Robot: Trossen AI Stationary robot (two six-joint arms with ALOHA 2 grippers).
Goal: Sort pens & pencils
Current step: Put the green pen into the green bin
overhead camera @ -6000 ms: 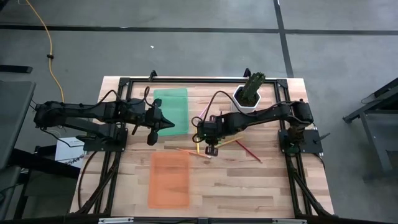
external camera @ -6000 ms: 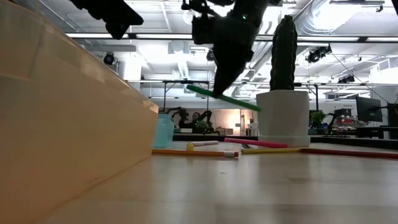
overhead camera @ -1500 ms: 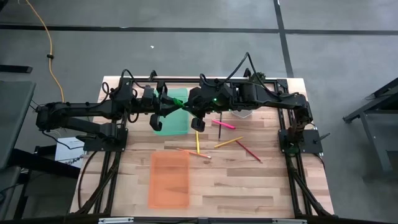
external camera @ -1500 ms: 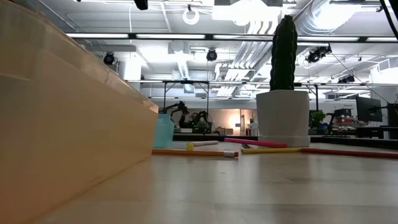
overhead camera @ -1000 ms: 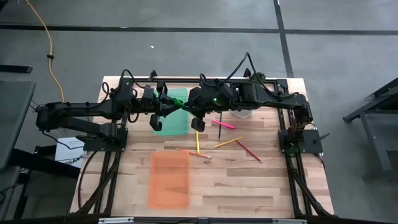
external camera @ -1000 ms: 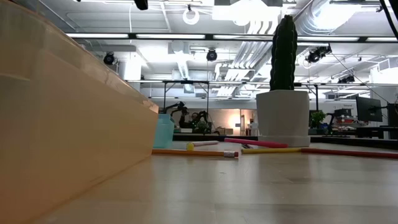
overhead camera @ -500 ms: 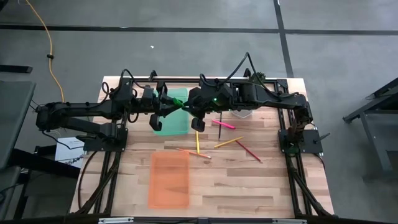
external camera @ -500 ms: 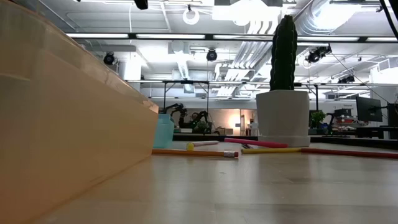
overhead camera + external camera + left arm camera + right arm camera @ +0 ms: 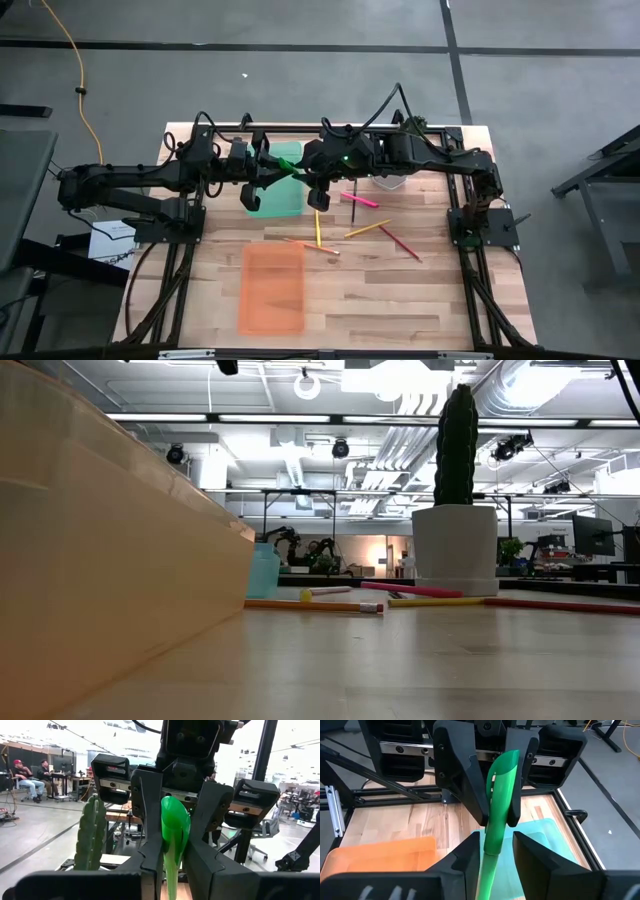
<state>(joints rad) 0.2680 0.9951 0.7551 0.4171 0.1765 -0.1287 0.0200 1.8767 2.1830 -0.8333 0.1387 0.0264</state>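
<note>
The green pen [image 9: 285, 167] hangs in the air over the green tray [image 9: 275, 202], between my two grippers. My left gripper [image 9: 270, 172] comes from the table's left and is shut on it. My right gripper [image 9: 495, 841] faces it from the right, open, with a finger on either side of the pen's other half. On the table lie a pink pen [image 9: 358, 198], a dark pencil [image 9: 353, 214], and yellow-orange [image 9: 317, 228], yellow [image 9: 367, 229], orange [image 9: 312, 246] and red [image 9: 399, 242] pencils. My left gripper pinches the green pen between its two fingers [image 9: 465, 785], on the pen's half toward the table's left [image 9: 501, 780]. The fingers come about level from the table's left and lie across the pen. The pen is lifted clear above the green tray.
An orange tray [image 9: 272, 290] lies near the table's front, left of centre. A cactus in a white pot [image 9: 456, 550] stands at the back right, under my right arm. The black frame rails [image 9: 470, 290] run along the table's sides.
</note>
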